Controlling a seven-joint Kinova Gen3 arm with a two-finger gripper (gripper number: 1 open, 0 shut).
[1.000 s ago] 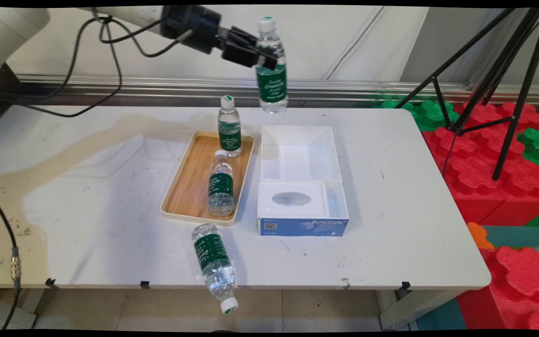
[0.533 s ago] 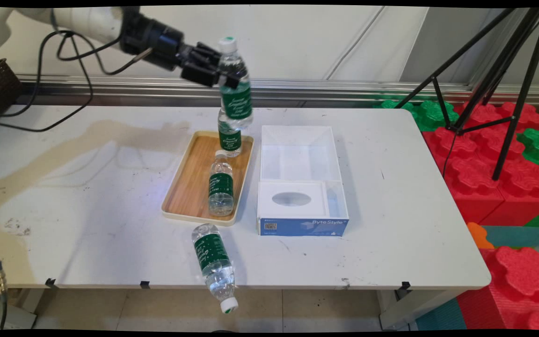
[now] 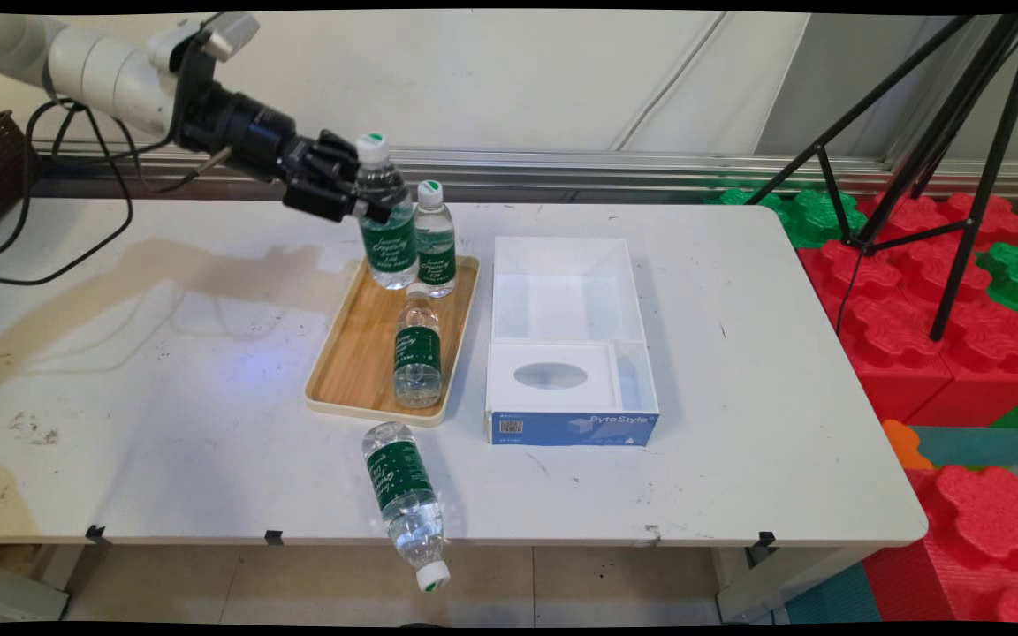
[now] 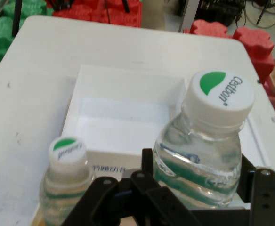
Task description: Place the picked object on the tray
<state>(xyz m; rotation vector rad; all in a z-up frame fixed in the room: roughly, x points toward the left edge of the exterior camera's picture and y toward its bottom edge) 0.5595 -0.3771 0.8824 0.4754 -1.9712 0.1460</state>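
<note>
Water bottle (image 3: 383, 221) with a green label and white cap hangs upright in the black gripper (image 3: 359, 190), whose two fingers are clamped on its upper body, over the far left corner of a wooden tray (image 3: 354, 353). Just right of it, a second bottle (image 3: 435, 238) stands on the tray's far end, and a third (image 3: 417, 349) lies nearer. A fourth bottle (image 3: 407, 503) lies at the table's (image 3: 164, 424) near edge. Right of the tray sits a white open box (image 3: 566, 340).
</note>
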